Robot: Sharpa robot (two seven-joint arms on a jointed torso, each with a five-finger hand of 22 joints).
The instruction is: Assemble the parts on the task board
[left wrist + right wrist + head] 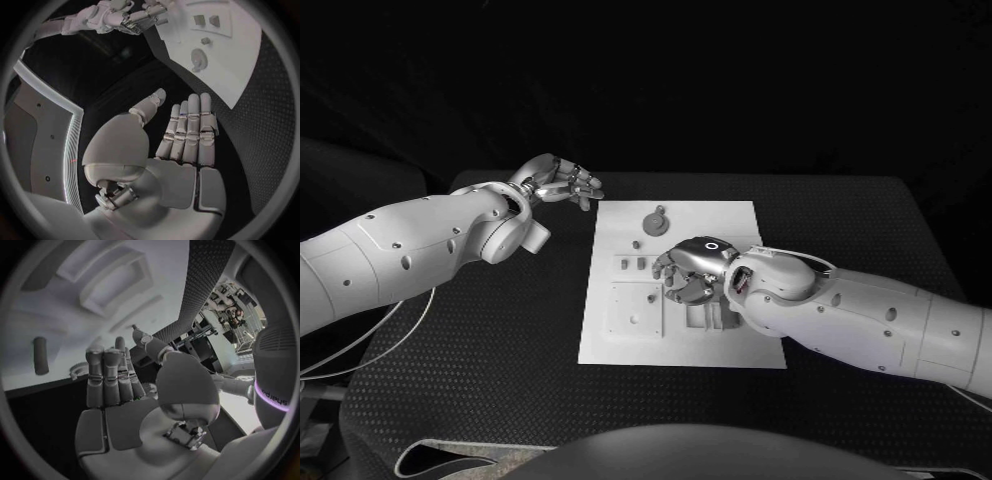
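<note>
Work on the white task board (733, 345) at the middle of the black counter (473, 380) looks barely begun: small grey parts (655, 220) lie loose toward its far end and near its left edge, none visibly seated. The right robot hand (687, 268) hovers over the board's middle, fingers partly curled and close together, holding nothing, while the left robot hand (560, 185) waits off its far-left corner, equally empty
</note>
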